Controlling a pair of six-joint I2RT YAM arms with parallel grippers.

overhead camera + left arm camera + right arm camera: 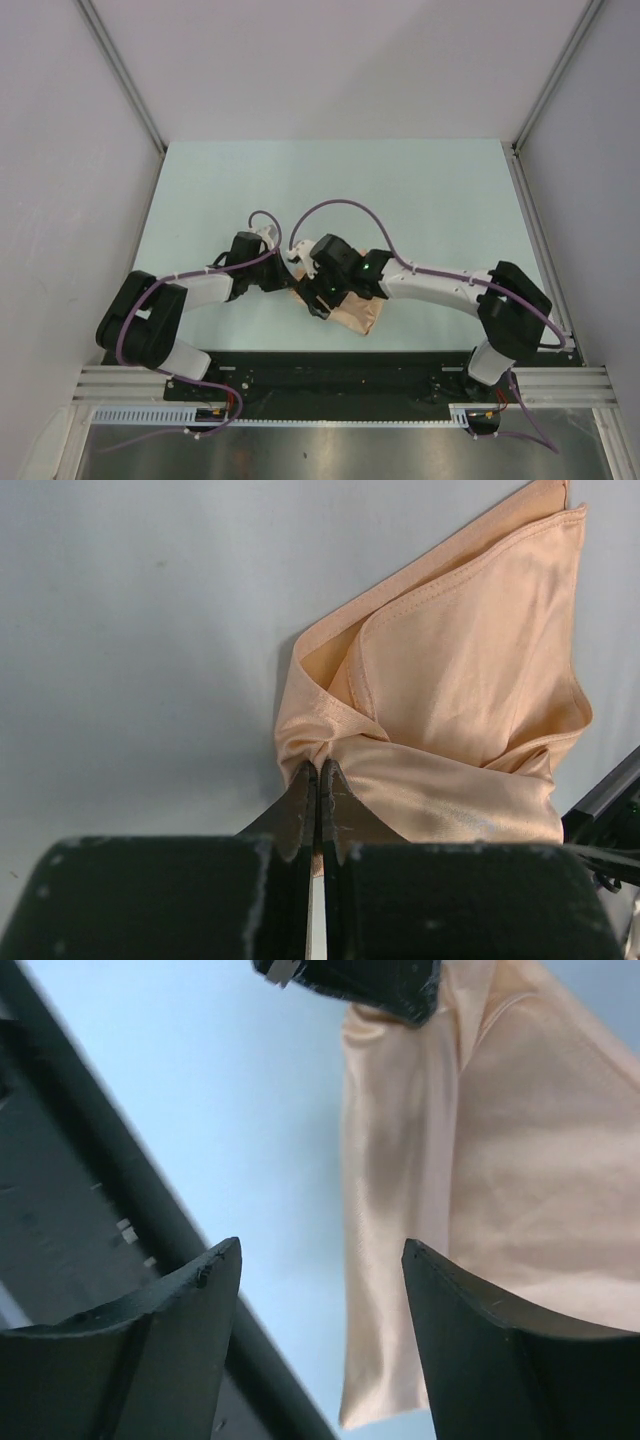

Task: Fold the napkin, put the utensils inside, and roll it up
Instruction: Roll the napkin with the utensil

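The peach-orange satin napkin [470, 670] lies folded and bunched on the pale table near the front edge. In the top view it [360, 318] is partly hidden under the right arm. My left gripper [320, 767] is shut on a gathered corner of the napkin; it also shows in the top view [296, 285]. My right gripper [320, 1250] is open and empty, hovering beside the napkin's [530, 1160] edge, one finger over the cloth; in the top view it [320, 305] is close to the left gripper. No red-orange utensil is in view.
The black base rail [330, 365] runs along the table's near edge, just in front of the napkin; it also shows in the right wrist view [90, 1210]. The two grippers are close together at the table's front middle. White walls stand on the sides.
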